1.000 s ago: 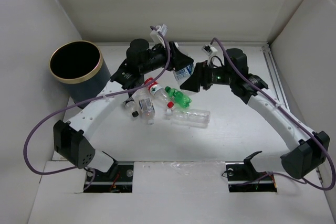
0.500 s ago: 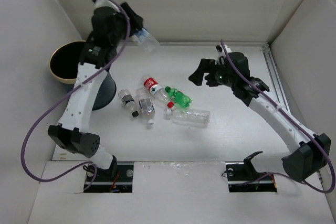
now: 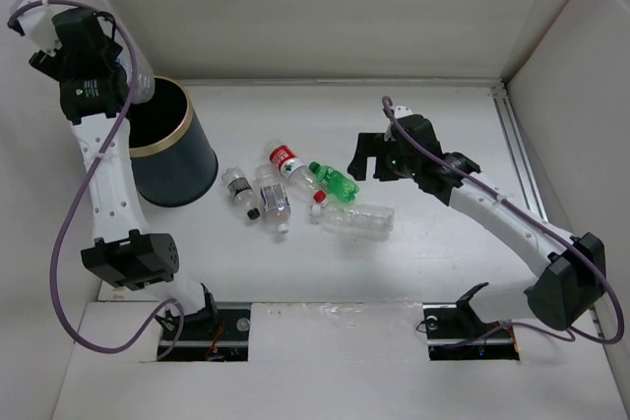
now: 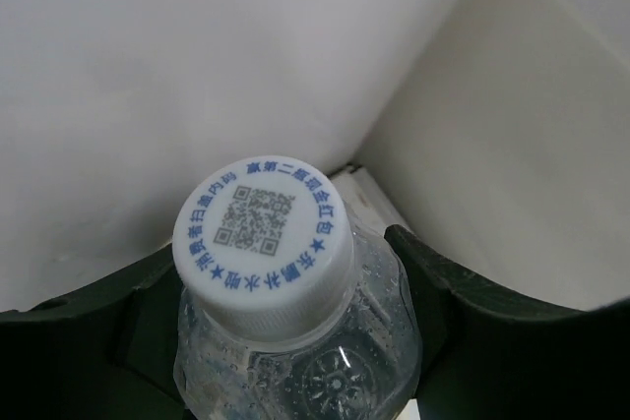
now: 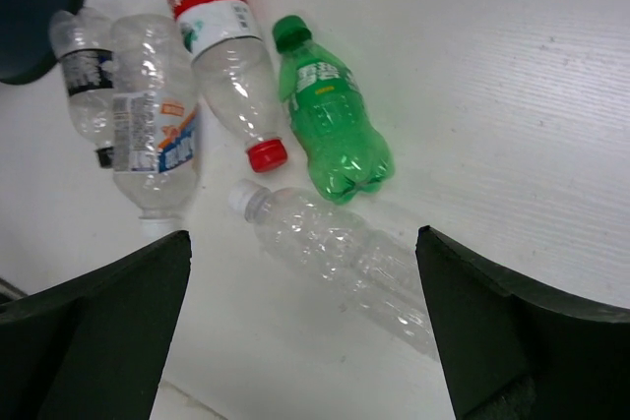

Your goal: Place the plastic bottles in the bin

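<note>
Bottle count: six. One, the white-capped bottle [image 4: 295, 361], is up at 10 o'clock, clenched in the left tool [image 4: 285, 263]. Its cap, w/ a blue-printed code, faces the camera, and in the top view it sits over the bin's [image 3: 182, 172] far-left rim.

Five more lie flat mid-counter, bunched:
- black-label bottle [image 3: 236, 190]
- white-label bottle [image 3: 273, 199], right beside the black-label one
- red-label bottle [image 3: 288, 164] w/ red cap
- green bottle [image 3: 335, 181]
- clear bottle [image 3: 359, 220], at 6 o'clock of the green one

Right tool [image 3: 364, 156] hovers at 3 o'clock of the bunch, jaws spread wide, nothing in them.

Counter [image 3: 433, 263] is white, w/ white walls [image 3: 325, 7] on 3 sides. One bin: navy, gold rim, black inside. Contents, can't tell.
</note>
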Available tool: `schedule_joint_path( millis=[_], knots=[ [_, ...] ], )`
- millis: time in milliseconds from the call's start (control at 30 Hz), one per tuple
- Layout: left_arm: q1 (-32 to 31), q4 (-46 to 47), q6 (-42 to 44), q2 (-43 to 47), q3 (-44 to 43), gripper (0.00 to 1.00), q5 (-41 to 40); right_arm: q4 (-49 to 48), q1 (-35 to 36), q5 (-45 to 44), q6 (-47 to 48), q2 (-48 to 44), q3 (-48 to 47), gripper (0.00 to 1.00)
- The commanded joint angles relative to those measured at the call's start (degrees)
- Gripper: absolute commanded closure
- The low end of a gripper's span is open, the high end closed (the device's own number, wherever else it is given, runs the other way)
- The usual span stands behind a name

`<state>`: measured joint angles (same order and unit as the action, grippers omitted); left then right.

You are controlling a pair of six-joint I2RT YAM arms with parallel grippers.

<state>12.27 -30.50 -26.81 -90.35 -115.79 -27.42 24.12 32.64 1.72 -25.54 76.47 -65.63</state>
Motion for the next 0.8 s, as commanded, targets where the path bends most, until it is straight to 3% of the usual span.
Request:
schedule_joint_path(
  millis=[0,100,133,167,367,533,633,767],
  knots=[
    [3.2,-0.18,0.79,0.7,1.78,0.78,-0.98,3.12,2.24,-12.57,0.75,0.17,-1.61,0.0],
    [3.2,0.35,0.89,1.39,5.39,0.47,0.08,3.74,2.78,-14.9,-0.92,-0.35,-0.83,0.0],
    [3.2,0.35,0.88,1.4,6.35,0.12,0.61,3.74,2.78,-14.9,-1.52,-0.35,-0.82,0.0],
    [3.2,1.05,0.27,2.18,7.41,0.0,0.61,3.74,2.78,-14.9,-1.53,-0.88,-0.12,0.0],
    [3.2,2.2,0.79,4.83,11.64,0.0,2.89,4.27,3.39,-16.83,-7.66,-1.94,0.41,0.0],
    [0.66,-0.86,3.68,6.85,9.11,0.0,7.2,1.72,4.53,-13.23,-3.83,-2.99,2.52,0.0],
    [0.65,-2.63,4.56,8.33,8.38,0.0,17.46,0.67,4.53,-8.84,1.27,1.9,0.6,0.0],
    [0.65,0.77,6.68,12.89,16.96,0.0,33.71,2.94,3.92,-5.76,6.81,11.74,-4.59,0.02]
  ],
)
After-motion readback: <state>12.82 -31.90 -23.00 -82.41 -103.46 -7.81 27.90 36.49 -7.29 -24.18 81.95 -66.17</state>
